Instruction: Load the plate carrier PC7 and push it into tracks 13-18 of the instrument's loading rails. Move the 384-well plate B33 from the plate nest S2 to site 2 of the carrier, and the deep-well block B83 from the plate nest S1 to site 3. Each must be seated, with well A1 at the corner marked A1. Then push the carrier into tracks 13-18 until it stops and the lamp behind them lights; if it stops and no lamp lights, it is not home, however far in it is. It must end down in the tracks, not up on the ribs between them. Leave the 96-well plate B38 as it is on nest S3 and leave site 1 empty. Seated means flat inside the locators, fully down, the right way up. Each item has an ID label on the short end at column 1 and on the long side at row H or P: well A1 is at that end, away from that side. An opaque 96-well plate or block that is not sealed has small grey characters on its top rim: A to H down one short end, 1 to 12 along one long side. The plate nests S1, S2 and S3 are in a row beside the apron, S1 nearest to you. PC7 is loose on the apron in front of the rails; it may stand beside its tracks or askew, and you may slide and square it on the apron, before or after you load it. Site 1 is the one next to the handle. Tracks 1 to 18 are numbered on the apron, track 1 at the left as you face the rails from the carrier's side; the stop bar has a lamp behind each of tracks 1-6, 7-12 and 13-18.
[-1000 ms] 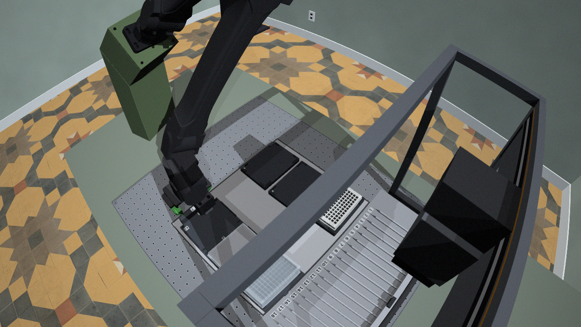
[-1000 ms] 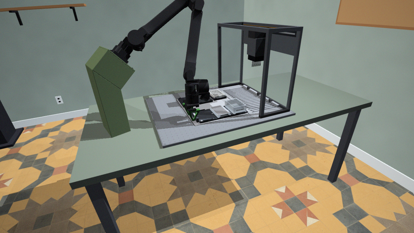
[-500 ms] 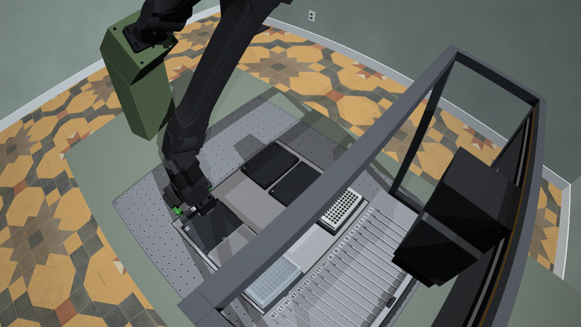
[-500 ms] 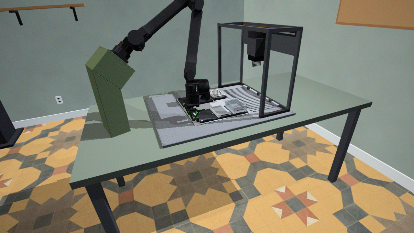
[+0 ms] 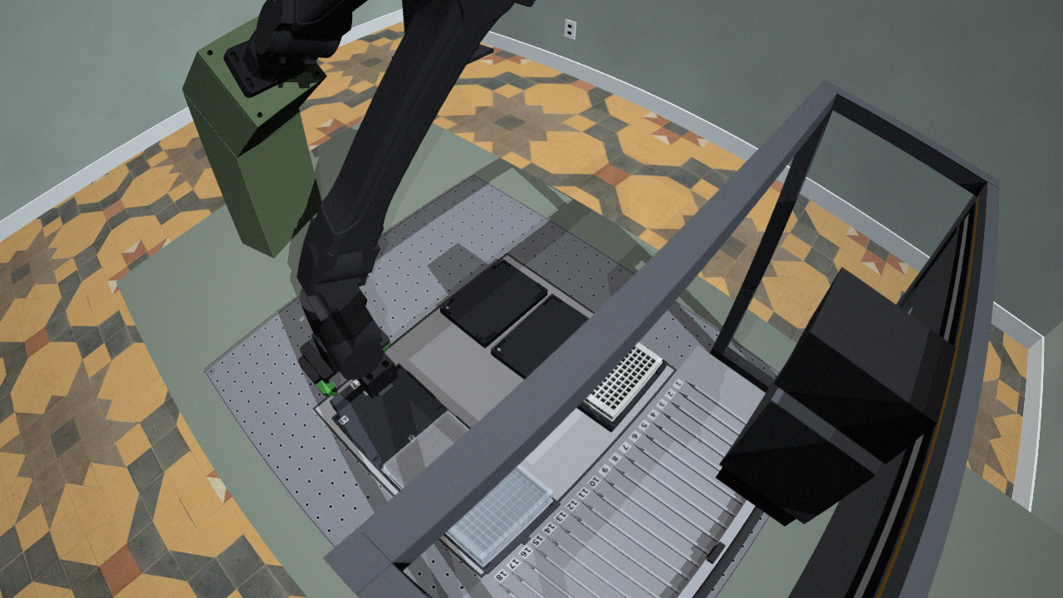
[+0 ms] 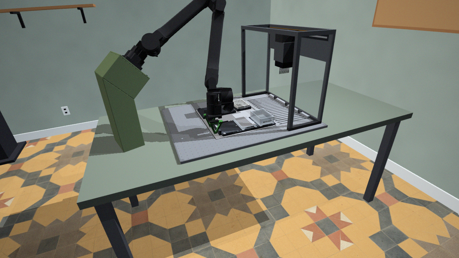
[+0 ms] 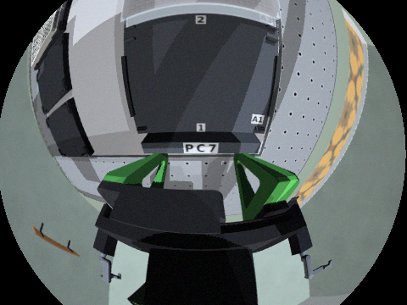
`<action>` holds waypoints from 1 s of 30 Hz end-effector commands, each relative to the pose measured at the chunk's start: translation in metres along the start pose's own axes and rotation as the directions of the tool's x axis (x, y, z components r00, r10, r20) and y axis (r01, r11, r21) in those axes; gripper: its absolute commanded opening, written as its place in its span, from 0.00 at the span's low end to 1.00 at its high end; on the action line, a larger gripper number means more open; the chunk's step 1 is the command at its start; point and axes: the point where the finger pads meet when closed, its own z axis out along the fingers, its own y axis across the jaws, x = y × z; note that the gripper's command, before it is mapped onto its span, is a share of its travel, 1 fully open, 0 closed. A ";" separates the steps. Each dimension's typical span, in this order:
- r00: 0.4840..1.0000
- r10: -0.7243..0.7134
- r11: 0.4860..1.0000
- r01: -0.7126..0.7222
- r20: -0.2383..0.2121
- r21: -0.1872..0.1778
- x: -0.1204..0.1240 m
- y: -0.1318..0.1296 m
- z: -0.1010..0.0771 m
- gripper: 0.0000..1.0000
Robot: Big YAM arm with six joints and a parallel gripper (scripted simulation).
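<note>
The carrier PC7 [image 5: 413,436] lies on the apron, its long axis pointing at the rails. Its far end is near the numbers of tracks 13-18 [image 5: 535,550]. Site 1 [image 7: 200,81] is dark and empty. The 384-well plate B33 [image 5: 427,446] lies on site 2. The clear deep-well block B83 [image 5: 502,514] lies on site 3. My gripper [image 7: 200,153] is open with nothing between its green fingers. The fingertips are close against the handle with the PC7 label [image 7: 200,148]. In the exterior view the gripper [image 6: 215,123] stands low at the carrier's near end.
The nests S1 [image 5: 494,301] and S2 [image 5: 540,334] are dark and bare. The white 96-well plate B38 [image 5: 623,377] sits on S3. The grey instrument frame [image 6: 288,73] with its pipetting head [image 5: 840,394] stands over the rails. The green arm base [image 6: 120,102] is at the left.
</note>
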 end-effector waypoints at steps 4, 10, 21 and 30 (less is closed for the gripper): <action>0.996 -0.049 0.999 0.048 0.081 0.010 -0.046 -0.002 -0.006 0.80; 0.995 -0.052 0.999 0.051 0.085 0.012 -0.050 -0.003 -0.006 0.80; 0.995 -0.056 0.998 0.055 0.086 0.014 -0.054 -0.005 -0.007 0.80; 0.994 -0.058 0.998 0.057 0.088 0.015 -0.057 -0.006 -0.007 0.80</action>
